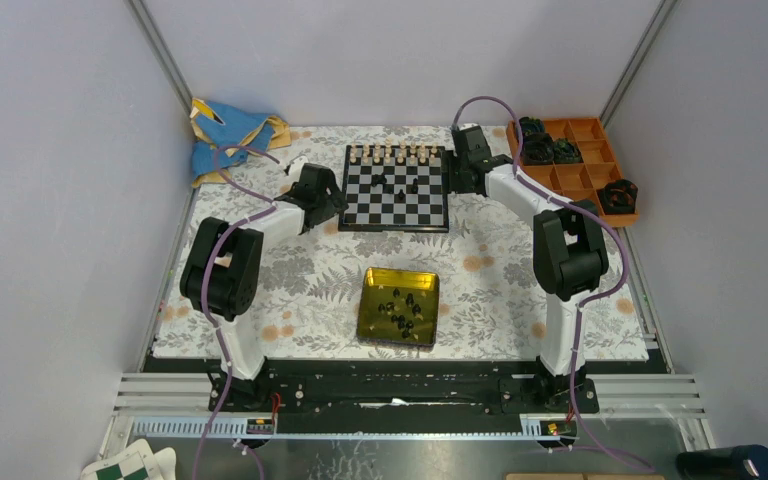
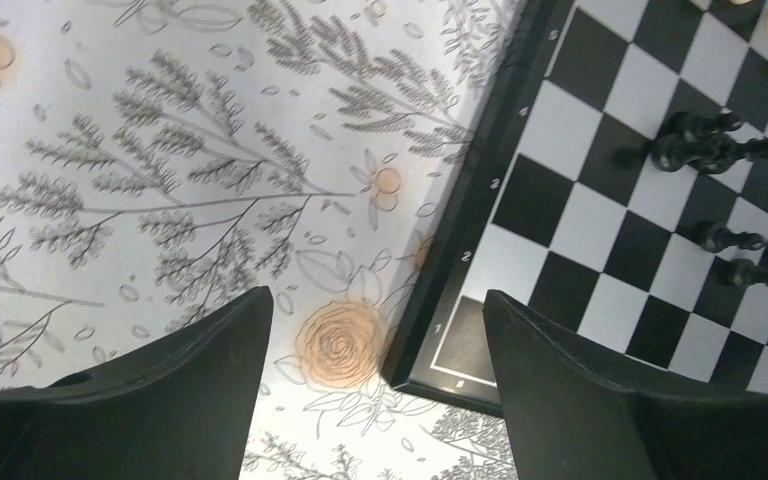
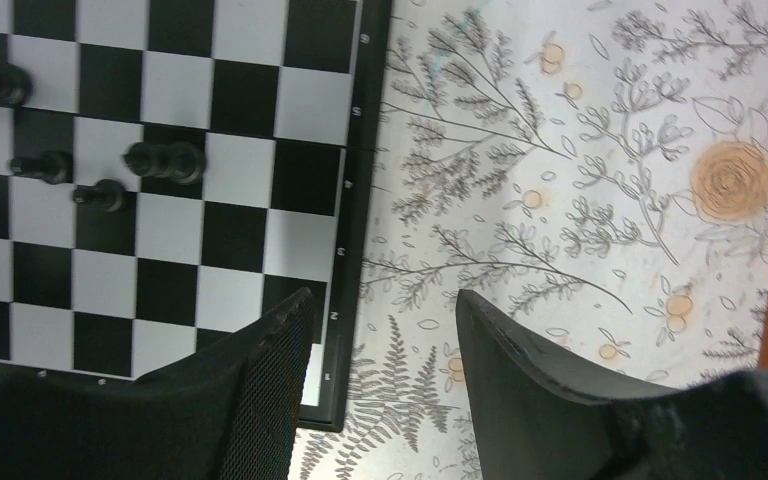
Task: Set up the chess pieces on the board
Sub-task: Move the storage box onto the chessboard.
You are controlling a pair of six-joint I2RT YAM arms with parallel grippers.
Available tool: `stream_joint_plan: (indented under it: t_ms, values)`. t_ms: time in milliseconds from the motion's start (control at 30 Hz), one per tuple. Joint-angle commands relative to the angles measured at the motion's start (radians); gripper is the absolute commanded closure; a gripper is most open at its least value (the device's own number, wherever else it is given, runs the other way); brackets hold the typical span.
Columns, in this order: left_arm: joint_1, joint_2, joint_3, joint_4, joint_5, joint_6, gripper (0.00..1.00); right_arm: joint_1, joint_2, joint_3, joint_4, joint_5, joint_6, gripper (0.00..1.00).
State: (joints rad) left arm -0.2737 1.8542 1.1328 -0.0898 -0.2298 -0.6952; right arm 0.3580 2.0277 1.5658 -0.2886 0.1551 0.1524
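The board (image 1: 400, 212) lies at the back middle of the floral mat. Cream pieces (image 1: 395, 153) line its far row. A few black chess pieces (image 1: 412, 187) stand loose near its middle, and several more lie in the yellow tin (image 1: 369, 300). My left gripper (image 1: 338, 203) is open and empty at the board's left edge. Its wrist view shows the board's corner (image 2: 460, 345) between the fingers and black pieces (image 2: 705, 150) further in. My right gripper (image 1: 457, 175) is open and empty at the board's right edge. Its wrist view shows the frame (image 3: 345, 250) and black pieces (image 3: 165, 160).
An orange compartment tray (image 1: 585, 178) with dark lumps (image 1: 620, 193) stands at the back right. A blue cloth (image 1: 225, 135) lies at the back left. A green-and-white checkered sheet (image 1: 130, 465) lies below the rail at the bottom left. Enclosure walls stand on three sides.
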Motion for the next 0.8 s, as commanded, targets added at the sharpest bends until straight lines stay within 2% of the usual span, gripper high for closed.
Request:
stream_joint_plan:
  t_ms: [0,200,767]
  values:
    - [0.004,-0.050,-0.066,0.096,-0.054,-0.032,0.16,0.007,-0.054,-0.004,0.056,-0.100,-0.038,0.38]
    - [0.006,-0.083,-0.144,0.203,-0.065,-0.055,0.18,0.027,0.012,0.078,0.050,-0.185,-0.065,0.38]
    - [0.020,0.030,-0.102,0.202,-0.114,-0.085,0.22,0.059,0.182,0.306,-0.003,-0.219,-0.075,0.38]
